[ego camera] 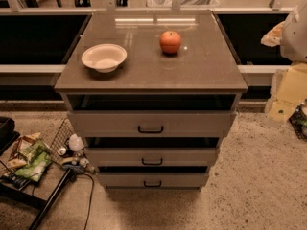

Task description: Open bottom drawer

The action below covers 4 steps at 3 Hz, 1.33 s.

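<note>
Well, we are at the start: the pincer is open, with nothing in its grip. Next we grab the handle point(152, 184) of the bottom drawer point(122, 179).

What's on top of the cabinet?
A bowl and an apple sit apart on the cabinet top, bowl to the left. Nothing shows inside the bowl. What the drawers below hold is hidden. The gripper is partly in view.

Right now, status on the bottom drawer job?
End effector partly in view. Bottom drawer looks shut, handle untouched. Cord and wire basket on the floor to its left, not in front.
</note>
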### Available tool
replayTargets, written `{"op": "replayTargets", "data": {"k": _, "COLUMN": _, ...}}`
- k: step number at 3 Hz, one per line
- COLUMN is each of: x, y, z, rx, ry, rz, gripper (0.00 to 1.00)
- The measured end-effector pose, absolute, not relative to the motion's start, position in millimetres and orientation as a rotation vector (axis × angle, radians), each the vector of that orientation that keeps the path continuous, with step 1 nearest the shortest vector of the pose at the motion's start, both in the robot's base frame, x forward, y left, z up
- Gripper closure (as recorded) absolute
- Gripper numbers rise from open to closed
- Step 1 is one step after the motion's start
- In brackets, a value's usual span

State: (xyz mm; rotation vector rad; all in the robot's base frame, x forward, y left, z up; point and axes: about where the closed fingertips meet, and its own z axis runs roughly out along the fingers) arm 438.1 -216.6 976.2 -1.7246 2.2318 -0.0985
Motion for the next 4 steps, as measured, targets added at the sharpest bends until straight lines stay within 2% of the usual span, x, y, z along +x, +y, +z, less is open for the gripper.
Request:
{"op": "replayTargets", "data": {"k": 2, "x": 438, "y": -212, "z": 955, "rx": -1.718, "ry": 2.241, "rz": -0.078, "gripper": 0.0}}
{"op": "replayTargets", "data": {"k": 4, "x": 440, "y": -186, "z": 837, "rx": -1.781, "ry": 2.247, "rz": -0.064, "gripper": 0.0}}
